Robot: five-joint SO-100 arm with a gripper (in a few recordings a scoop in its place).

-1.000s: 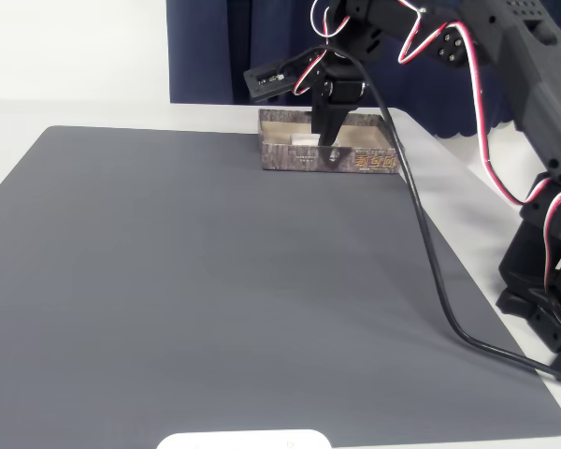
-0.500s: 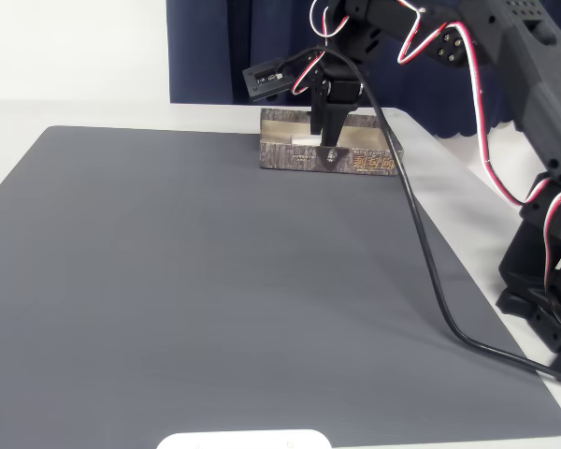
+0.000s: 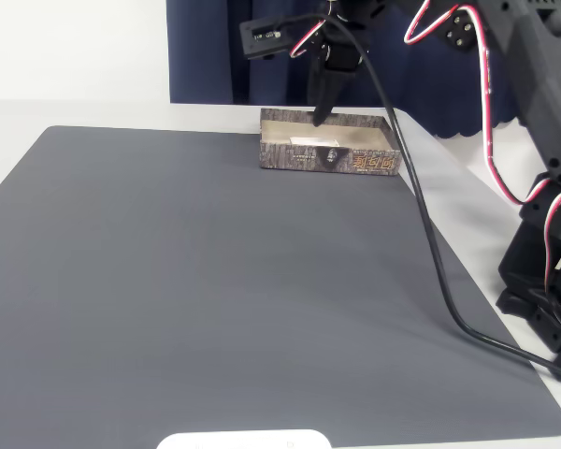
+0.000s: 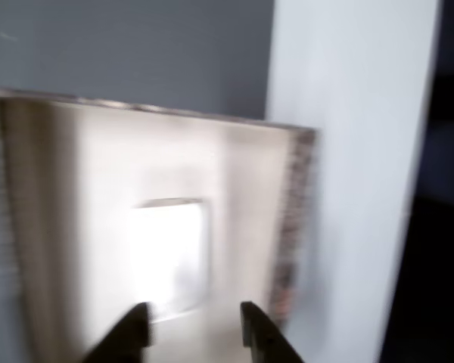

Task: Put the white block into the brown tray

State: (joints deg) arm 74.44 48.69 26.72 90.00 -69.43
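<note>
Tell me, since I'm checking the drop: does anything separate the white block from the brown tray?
Nothing visible does. The white block already lies inside the brown tray, and the gripper is above it, fingers apart and empty.

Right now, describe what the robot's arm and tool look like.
The arm is matte black plastic with blocky segments and small holes in its panels. Red-and-white twisted wires loop along it, and a thick black cable trails down across the grey mat. The tool is black with narrow tapering fingers; a small black camera module sits beside it.
</note>
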